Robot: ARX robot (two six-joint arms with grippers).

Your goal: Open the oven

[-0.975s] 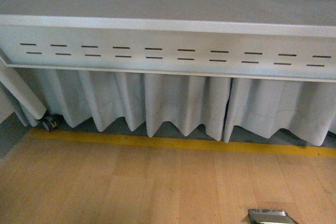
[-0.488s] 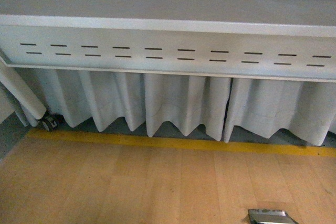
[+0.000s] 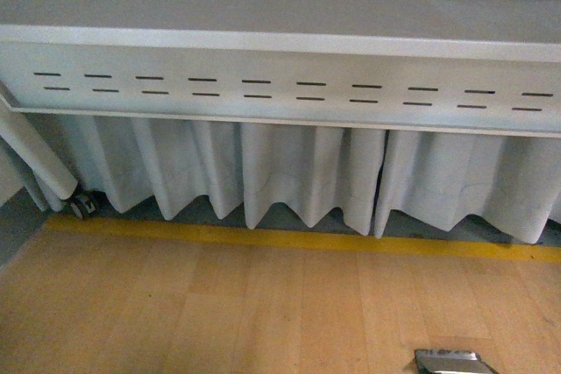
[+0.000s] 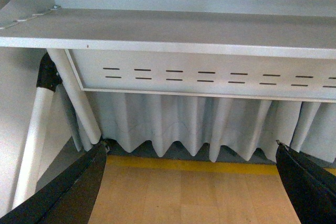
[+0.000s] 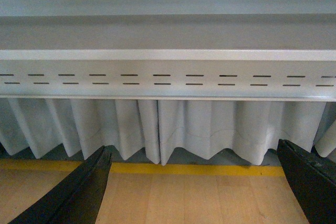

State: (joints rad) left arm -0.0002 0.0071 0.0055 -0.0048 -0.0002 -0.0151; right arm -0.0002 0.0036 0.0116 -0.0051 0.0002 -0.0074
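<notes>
Table edge fills the 12 o'clock part of the front view: pale grey metal, seen from low down. Beneath it runs a slotted panel with two rows of short dark slits. A white pleated curtain hangs below the panel across the middle of the view, its hem in zigzag folds.

A yellow line crosses the floor just in front of the curtain. From there to 6 o'clock lies a light wooden floor. At 9 o'clock a white tube leg slants down, and a small caster wheel sits at 8 o'clock beside it. At 5 o'clock, cut by the frame edge, lies a shiny metal piece; what it is cannot be told.

The oven shows in none of the three views, so its place cannot be told. Neither arm shows in the front view.

The left gripper faces the table and curtain. Its two dark fingers stand wide apart with nothing between them.

The right gripper faces the same panel and curtain. Its fingers are also spread wide and hold nothing
</notes>
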